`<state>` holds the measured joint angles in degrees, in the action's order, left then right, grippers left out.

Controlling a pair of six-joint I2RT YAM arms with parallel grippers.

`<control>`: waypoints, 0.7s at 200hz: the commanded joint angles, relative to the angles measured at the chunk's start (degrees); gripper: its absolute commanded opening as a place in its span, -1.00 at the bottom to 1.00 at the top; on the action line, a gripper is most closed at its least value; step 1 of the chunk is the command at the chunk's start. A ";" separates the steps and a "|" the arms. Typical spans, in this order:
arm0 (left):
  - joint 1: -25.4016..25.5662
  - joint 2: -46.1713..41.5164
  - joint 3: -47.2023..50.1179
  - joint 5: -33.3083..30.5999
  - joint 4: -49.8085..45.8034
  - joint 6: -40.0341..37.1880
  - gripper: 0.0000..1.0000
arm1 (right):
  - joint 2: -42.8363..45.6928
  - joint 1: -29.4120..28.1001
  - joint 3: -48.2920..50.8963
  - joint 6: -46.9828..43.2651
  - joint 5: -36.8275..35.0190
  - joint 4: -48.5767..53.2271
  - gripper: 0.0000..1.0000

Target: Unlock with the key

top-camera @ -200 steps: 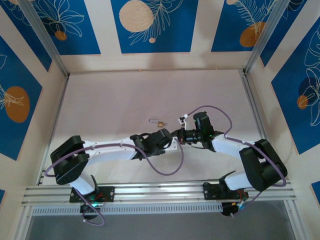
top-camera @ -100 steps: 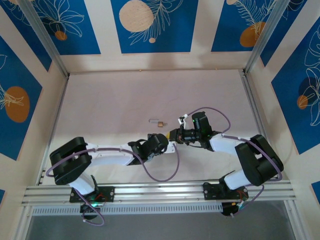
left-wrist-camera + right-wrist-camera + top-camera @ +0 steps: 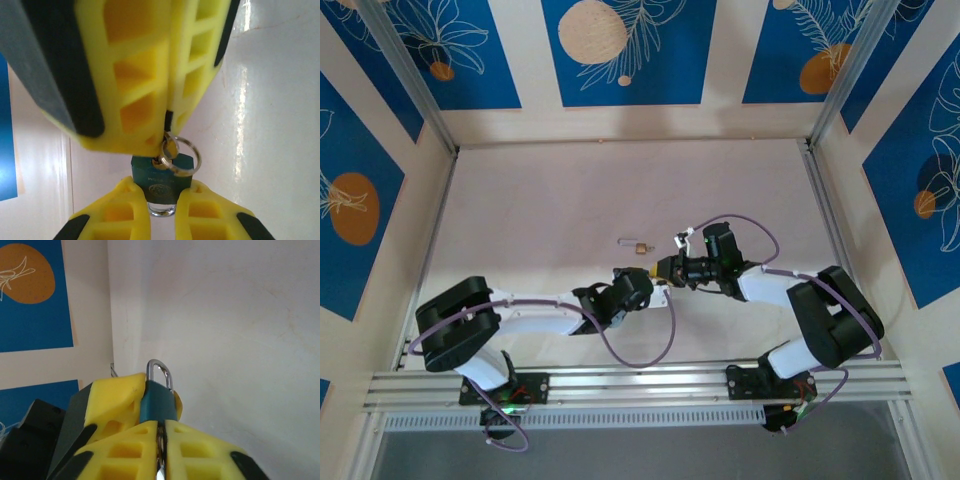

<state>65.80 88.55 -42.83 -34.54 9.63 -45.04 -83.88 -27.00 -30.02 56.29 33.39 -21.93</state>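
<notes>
Over the pale counter we are holding a blue-green padlock and its key between both tools. The left tool is clenching the padlock's body and the right tool is at the key's ring, probably regrasping to turn the key in the padlock.
</notes>
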 commanded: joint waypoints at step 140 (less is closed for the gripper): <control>-4.36 -1.92 -12.46 20.19 -22.19 16.73 -0.97 | 11.43 2.26 0.61 -15.76 -2.09 18.51 -0.08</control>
<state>62.26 86.46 -52.53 -17.54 -9.02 -30.15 -74.48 -25.04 -30.72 42.94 31.27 -5.04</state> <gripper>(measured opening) 0.113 0.459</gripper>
